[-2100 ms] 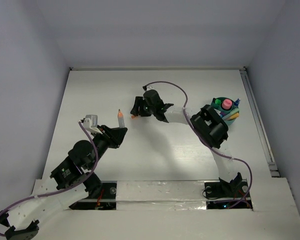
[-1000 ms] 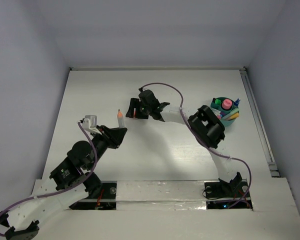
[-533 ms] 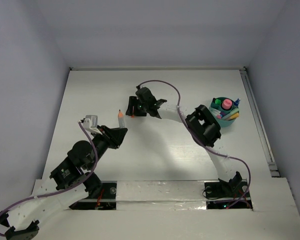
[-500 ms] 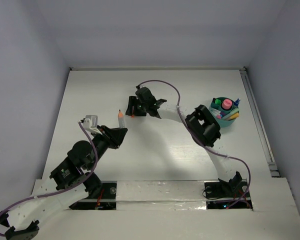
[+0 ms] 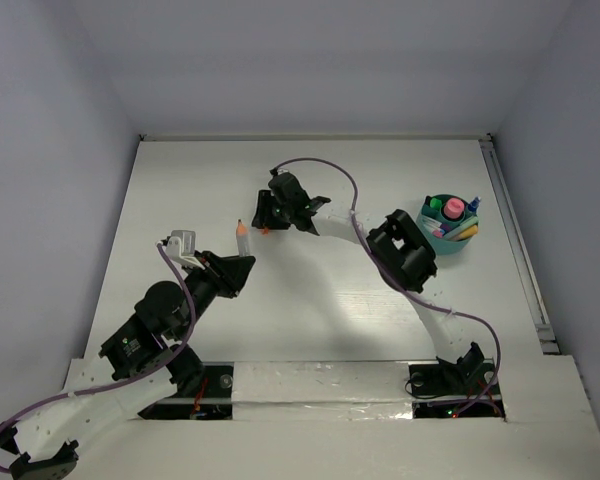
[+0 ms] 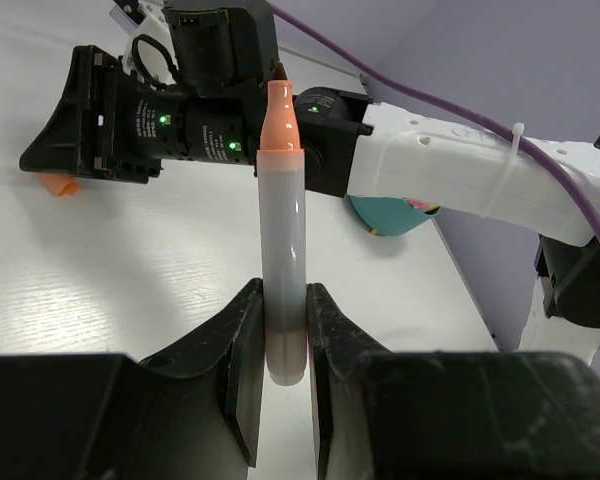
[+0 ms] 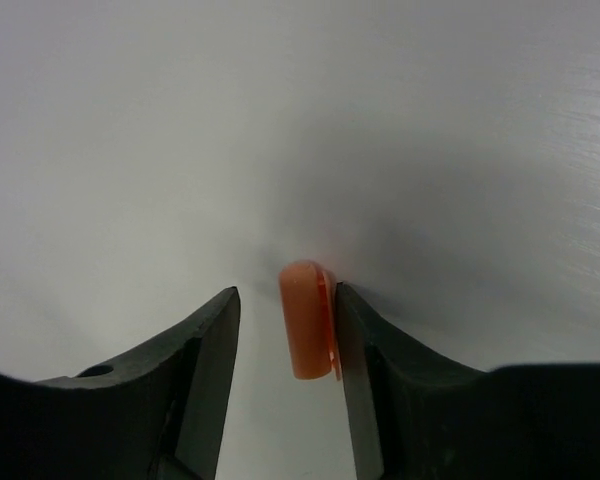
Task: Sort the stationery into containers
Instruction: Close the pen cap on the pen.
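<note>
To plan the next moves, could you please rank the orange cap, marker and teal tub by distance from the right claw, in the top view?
1. Orange cap, between the fingers of the right claw.
2. Marker, just left, held by the left claw.
3. Teal tub, far right.

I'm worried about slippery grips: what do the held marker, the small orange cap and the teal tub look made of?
The marker looks like smooth plastic: cloudy grey barrel with a glossy highlight streak, salmon tip section. The orange cap is likely moulded plastic, opaque with a soft sheen. The teal tub is probably plastic, evenly coloured; too small to judge its finish.
</note>
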### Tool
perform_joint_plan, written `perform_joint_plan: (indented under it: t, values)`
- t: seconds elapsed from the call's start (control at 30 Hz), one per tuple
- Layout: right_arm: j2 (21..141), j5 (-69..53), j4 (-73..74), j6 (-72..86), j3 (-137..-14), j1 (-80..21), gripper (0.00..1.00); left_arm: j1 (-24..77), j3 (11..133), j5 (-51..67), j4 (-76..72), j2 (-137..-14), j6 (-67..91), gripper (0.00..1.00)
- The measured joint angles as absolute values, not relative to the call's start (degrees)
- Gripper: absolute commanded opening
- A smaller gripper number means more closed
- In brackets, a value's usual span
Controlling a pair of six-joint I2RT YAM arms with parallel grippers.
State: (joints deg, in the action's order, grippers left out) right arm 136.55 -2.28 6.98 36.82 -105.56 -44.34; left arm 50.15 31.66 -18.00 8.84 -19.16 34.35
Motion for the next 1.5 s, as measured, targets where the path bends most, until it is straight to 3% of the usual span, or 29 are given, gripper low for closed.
perform_joint_plan:
  t: [0.07, 0.1, 0.2, 0.4, 0.67, 0.9, 1.07, 1.5]
  values:
    - [136.57, -1.91, 7.38, 36.36, -105.51, -44.34, 0.3, 50.15, 31.66, -18.0, 8.84, -19.16, 34.35, 0.0]
    - [136.57, -1.72, 7.51, 36.1, -105.36, -44.34, 0.15, 50.15, 31.66, -17.96, 8.82, -19.16, 34.35, 0.0]
    - [136.51, -1.63, 6.61, 36.25, -104.51, -44.23, 0.0, 50.15, 31.66, -17.37, 8.62, -19.49, 34.37, 0.0]
    - [128.68, -2.22, -1.85, 37.95, -88.38, -43.7, 0.0, 50.15, 31.51, -13.37, 5.34, -21.34, 35.03, 0.0]
    - [96.84, -4.16, -14.24, 41.56, -57.04, -37.56, 0.0, 50.15, 26.37, -1.28, -13.19, -28.82, 39.7, 0.0]
    - [74.15, -7.16, -28.38, 47.0, -46.22, -31.66, 0.0, 50.15, 22.17, 7.6, -29.98, -38.2, 44.93, 0.0]
    - [69.45, -9.72, -34.59, 51.55, -42.37, -31.68, 0.0, 50.59, 22.11, 10.79, -38.63, -42.11, 46.96, 0.0]
    - [70.98, -17.58, -51.07, 63.18, -37.5, -31.68, 0.0, 50.94, 22.11, 14.13, -47.35, -47.7, 48.66, 0.0]
